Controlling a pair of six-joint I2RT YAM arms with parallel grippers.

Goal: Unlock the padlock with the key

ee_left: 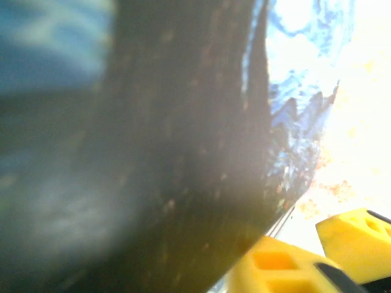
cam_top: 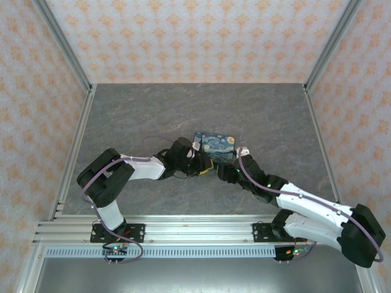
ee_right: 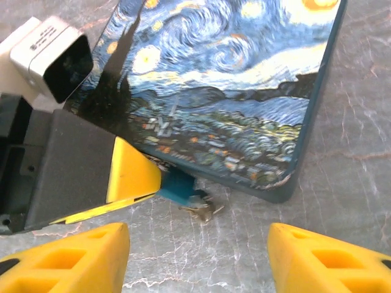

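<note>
Pinching key (ee_right: pixel 179 187) by teal head, left fingers (ee_right: pixel 131 174) clenched at near edge of Starry Night case (ee_right: pixel 232 91). Case flat on counter (ee_right: pixel 360 152), mid-workspace. Right fingers (ee_right: pixel 330 259) spread wide, empty, just beside key.

Left arm (cam_top: pixel 143 168): folded at the elbow by the near-left corner of the tabletop (cam_top: pixel 153 110), with the forearm running right toward the middle.
Left end effector (cam_top: pixel 203 166): low and pointing right, its yellow fingers pinched on the key (ee_right: pixel 180 188).
Right arm (cam_top: pixel 305 204): stretched from the near-right corner, angled left toward the middle.
Right end effector (ee_right: pixel 198 235): low over the tabletop, fingers spread wide apart, just beside the left end effector.
</note>
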